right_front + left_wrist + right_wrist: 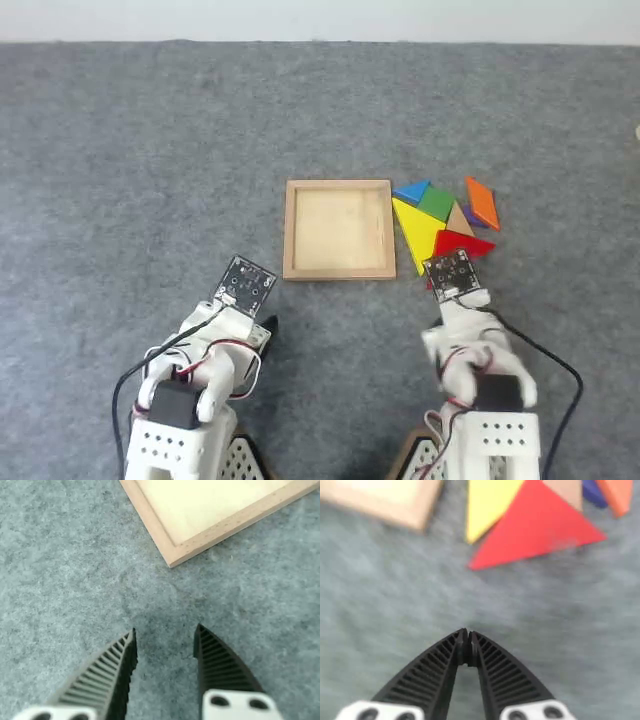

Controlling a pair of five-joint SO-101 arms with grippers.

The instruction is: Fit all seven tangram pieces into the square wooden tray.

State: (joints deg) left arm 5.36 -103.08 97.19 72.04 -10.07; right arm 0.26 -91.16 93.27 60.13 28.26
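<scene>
We see the tray (338, 187) lying square to the edges of the table (150, 150). The orange parallelogram (482, 202) runs lengthwise near-to-far. Our left gripper (166, 628) gapes empty, and the right gripper (466, 631) is pinched closed on nothing.

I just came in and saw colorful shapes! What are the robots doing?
Two robot arms are working on a tangram puzzle. The square wooden tray sits on the gray table with nothing in it yet. The coloured pieces lie bunched beside it, including a yellow triangle and a red triangle. The right gripper is shut, holding nothing, just short of the red triangle. The left gripper is open near a corner of the tray, also holding nothing.
</scene>
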